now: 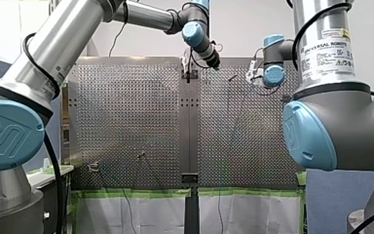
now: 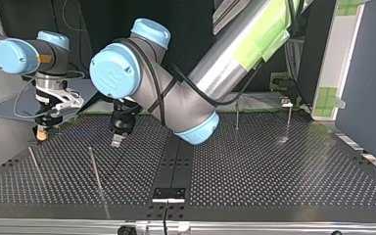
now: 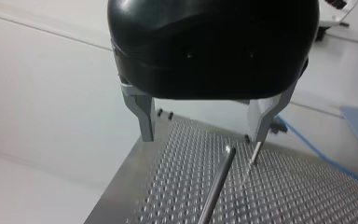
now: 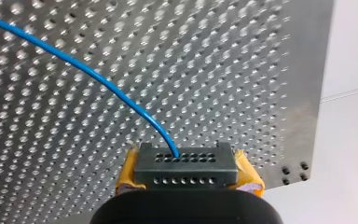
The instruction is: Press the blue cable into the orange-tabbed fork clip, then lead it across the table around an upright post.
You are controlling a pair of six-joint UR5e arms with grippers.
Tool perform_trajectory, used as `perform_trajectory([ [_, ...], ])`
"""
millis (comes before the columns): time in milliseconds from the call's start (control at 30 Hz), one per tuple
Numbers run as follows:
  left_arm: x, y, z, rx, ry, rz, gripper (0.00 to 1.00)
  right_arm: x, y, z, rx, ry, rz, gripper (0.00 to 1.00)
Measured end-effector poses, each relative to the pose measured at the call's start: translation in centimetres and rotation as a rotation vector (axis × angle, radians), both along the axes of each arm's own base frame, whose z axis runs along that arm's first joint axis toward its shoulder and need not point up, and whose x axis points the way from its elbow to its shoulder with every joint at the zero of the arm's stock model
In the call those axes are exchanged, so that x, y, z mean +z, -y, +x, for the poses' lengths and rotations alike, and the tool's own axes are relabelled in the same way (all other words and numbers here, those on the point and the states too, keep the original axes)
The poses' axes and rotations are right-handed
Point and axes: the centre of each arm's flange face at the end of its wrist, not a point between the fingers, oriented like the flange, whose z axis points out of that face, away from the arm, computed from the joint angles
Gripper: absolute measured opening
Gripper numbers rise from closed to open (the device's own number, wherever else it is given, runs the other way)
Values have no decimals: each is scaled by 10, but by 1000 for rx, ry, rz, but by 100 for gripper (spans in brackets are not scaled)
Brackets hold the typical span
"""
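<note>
Two steps, and we judge neither done. My right gripper (image 4: pixel 186 164) is closed on the blue cable (image 4: pixel 98 78). The cable comes out of a black holed block (image 4: pixel 186 170) sitting between the yellow pads (image 4: pixel 129 176), then runs in a loose curve over the perforated table (image 4: pixel 261 70), away from the gripper. It lies free there, not pressed into anything we can see. We cannot pick out the orange-tabbed fork clip in any view, so no seating shows. My left gripper (image 3: pixel 203 136) hangs over the table with its metal fingers (image 3: pixel 143 114) spread wide and nothing between them. An upright post (image 3: pixel 216 184) stands just under and ahead of it, with a thinner post (image 3: pixel 256 153) close by one finger. No cable goes around either; in the left wrist view it passes beyond them. Left to do: seat the cable in the clip, lead it across, go around a post. Early stage, we reckon.
</note>
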Motion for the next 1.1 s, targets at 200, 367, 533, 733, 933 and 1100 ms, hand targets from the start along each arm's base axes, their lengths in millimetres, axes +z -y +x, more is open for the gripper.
perform_trajectory([
  [200,-17,8,-3,-46,-5,-22,97,9,-3,1,3,1,-9,0],
  [367,-33,10,-2,-44,-17,-46,97,18,-7,2,6,3,-22,0],
  [533,-50,9,-1,-29,-31,-69,97,28,-11,3,18,6,-38,0],
  [733,-65,8,-3,-13,-57,-95,97,30,-17,7,35,3,-27,0],
  [933,-64,14,-6,-17,-65,-162,97,34,-28,9,42,1,-18,0],
  [1100,-62,22,-10,-31,-69,-218,97,36,-38,12,59,-1,-12,0],
])
